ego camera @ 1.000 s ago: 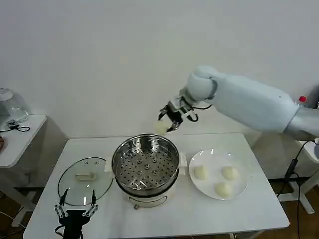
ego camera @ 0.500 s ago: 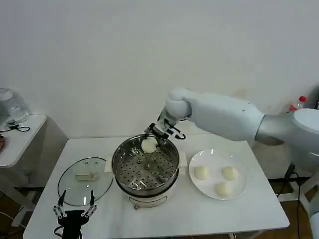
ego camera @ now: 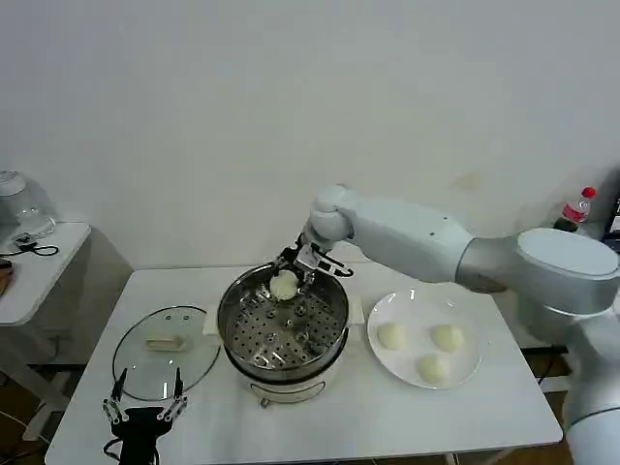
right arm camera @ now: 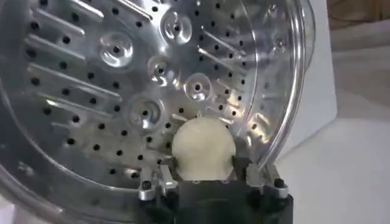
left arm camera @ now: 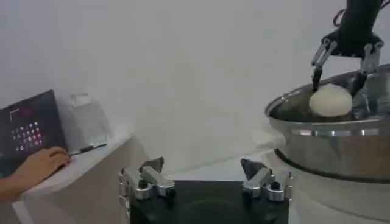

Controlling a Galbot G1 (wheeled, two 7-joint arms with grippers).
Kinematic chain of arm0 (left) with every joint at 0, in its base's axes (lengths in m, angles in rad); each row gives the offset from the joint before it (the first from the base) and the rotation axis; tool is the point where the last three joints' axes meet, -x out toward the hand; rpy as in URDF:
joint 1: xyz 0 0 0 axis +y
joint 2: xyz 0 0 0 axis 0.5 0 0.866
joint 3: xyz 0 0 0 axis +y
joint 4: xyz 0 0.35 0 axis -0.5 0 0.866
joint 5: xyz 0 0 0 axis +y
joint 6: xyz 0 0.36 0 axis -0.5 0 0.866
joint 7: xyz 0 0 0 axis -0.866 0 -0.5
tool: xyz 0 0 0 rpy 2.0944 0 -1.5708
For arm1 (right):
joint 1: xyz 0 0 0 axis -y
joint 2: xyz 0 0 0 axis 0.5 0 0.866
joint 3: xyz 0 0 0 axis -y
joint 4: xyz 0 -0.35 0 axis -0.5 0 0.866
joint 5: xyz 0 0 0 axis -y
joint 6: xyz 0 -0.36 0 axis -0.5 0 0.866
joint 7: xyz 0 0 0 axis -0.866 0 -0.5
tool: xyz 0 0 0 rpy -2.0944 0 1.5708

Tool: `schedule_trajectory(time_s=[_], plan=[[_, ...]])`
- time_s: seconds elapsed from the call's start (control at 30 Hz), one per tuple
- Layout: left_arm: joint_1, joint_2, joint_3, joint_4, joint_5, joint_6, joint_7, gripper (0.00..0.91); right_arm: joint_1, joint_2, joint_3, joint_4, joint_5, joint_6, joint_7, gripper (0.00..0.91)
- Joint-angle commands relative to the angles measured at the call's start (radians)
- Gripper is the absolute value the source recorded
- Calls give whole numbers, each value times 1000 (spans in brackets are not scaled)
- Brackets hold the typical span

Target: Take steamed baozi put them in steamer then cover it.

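since a second ago the right arm has swung in from behind the pot and come down, so the carried bun now hangs inside the rim at the far side instead of above and beyond it.

nearest, the left gripper [ego camera: 145, 415] waits at the table's front edge, jaws spread and empty, just before the cover [ego camera: 166, 353], which lies flat on the table [ego camera: 504, 397] beside the pot. three steamed baozi [ego camera: 390, 336] sit on the white plate [ego camera: 383, 363] to the pot's right.

farther back, the steamer [ego camera: 283, 325] stands open. the right gripper [ego camera: 288, 276] is over its far rim, jaws pinching one bun [right arm camera: 203, 148] from both sides. the wrist view shows the perforated tray [right arm camera: 116, 85] right under that bun, near the far wall.

what matters next: the bun sits directly below the jaws and the tray directly below the bun, seemingly close or touching, though i cannot tell which. a small drop and a release should seat it. being round, it has no long axis to mind.
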Motion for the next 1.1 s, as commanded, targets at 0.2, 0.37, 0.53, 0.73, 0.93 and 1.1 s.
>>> schedule_trajectory(time_s=[0.2, 0.37, 0.53, 0.73, 0.93, 1.1], plan=[[4, -1, 0, -8, 0, 0, -1, 907, -15, 30, 3, -55, -28, 62, 39, 907], [7, -5, 7, -11, 2, 1, -2, 907, 54, -34, -24, 51, 68, 14, 1, 907], [6, -3, 18, -10, 3, 2, 0, 907, 246, -189, -77, 298, 283, -165, -68, 907], [-7, 15, 35, -10, 0, 6, 5, 907, 404, -447, -140, 474, 428, -277, -94, 907], [-20, 30, 53, -16, -3, 13, 12, 907, 411, -691, -190, 565, 393, -360, -138, 907], [-30, 46, 57, -24, -11, 21, 16, 907, 360, -838, -264, 612, 348, -461, -164, 907]])
